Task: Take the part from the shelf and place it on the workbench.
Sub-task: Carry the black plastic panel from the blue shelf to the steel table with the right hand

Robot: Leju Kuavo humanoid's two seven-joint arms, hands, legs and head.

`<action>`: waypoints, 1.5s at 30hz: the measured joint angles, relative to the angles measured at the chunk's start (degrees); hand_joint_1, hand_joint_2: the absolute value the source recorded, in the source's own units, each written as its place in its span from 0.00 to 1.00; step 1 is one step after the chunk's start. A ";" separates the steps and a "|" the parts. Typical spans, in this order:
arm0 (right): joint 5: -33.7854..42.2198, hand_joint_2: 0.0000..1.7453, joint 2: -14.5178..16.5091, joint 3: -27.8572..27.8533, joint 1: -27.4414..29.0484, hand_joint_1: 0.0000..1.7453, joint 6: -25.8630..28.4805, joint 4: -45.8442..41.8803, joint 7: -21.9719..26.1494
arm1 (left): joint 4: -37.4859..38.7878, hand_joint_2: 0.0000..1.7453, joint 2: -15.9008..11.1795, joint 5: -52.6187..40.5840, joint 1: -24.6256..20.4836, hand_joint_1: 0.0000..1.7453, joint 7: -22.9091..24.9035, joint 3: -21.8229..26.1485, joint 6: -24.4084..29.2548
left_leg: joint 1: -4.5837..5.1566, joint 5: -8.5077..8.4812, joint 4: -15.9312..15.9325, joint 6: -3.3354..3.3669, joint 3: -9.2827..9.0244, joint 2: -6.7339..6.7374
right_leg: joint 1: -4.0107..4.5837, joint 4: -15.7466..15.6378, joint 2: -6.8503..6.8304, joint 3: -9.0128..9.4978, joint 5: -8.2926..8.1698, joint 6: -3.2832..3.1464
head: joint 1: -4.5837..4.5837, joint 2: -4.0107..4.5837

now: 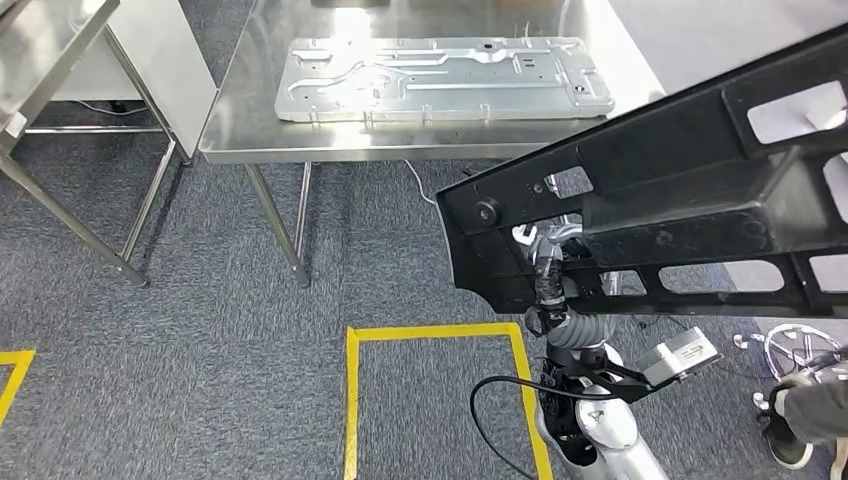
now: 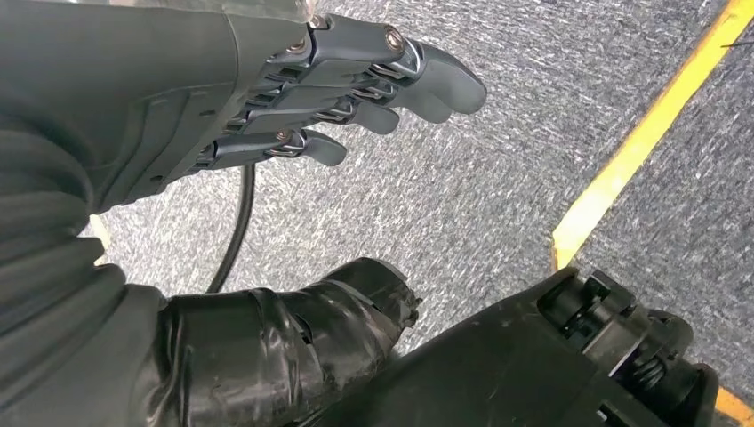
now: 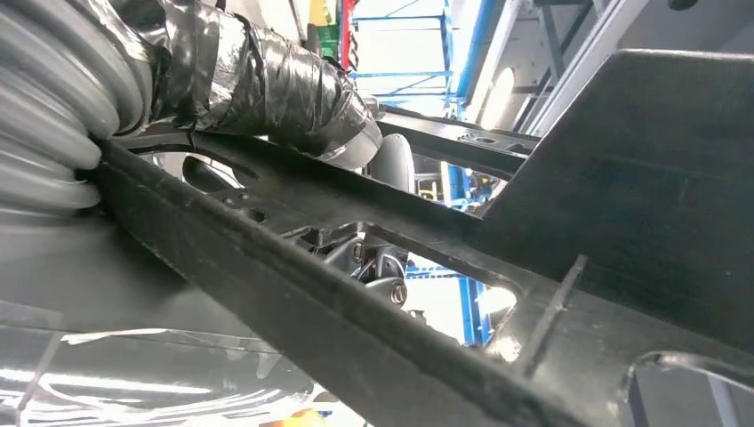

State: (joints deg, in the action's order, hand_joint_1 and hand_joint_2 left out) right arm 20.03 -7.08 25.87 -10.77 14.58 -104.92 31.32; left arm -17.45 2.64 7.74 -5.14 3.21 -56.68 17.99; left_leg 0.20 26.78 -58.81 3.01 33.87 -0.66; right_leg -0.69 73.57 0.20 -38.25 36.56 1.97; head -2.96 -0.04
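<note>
A large black plastic part [image 1: 690, 190], a long frame with cut-out windows and ribs, fills the right side of the head view, tilted so that its left end sits lower than its right. It is held up in the air above grey carpet [image 1: 200, 340], near the robot and short of the bench [image 1: 240, 130]. The right hand [image 1: 552, 272] reaches up from below and grips the part near its lower left end; its tape-wrapped thumb lies against the black frame. In the right wrist view the thumb [image 3: 267, 80] presses on one side of a bar of the part [image 3: 622, 178] while darker fingers [image 3: 373, 262] show through a slot on the other side, so the hand is clamped around that bar.

The left hand [image 2: 356, 84] hangs over the carpet, its fingers stretched out, close together and holding nothing. A black piece of the robot's own hardware sits just beside it.

Far ahead stands the steel bench, with a flat silver metal plate [image 1: 440, 78] lying on top. A second steel frame [image 1: 60, 120] stands at the far left. Yellow tape [image 1: 440, 332] marks a rectangle on the carpet near the robot.
</note>
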 joint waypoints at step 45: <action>3.65 1.00 -0.01 -0.61 0.09 1.00 -1.03 0.90 0.15 | 0.30 1.00 -0.22 1.71 -0.33 0.00 -0.15 -0.02 -0.45 | -0.05 8.19 -16.10 -2.62 7.41 0.37 | -0.16 -13.74 0.03 6.00 -8.69 -2.71 | 0.23 -0.02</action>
State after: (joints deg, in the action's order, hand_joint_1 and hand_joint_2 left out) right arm 23.68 -7.08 25.26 -10.68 13.55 -104.03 31.47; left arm -17.16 2.42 9.45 -5.48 3.06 -56.70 17.54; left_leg 0.15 34.98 -74.91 0.40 41.28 -0.29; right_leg -0.85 59.83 0.23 -32.25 27.87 -0.74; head -2.72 -0.07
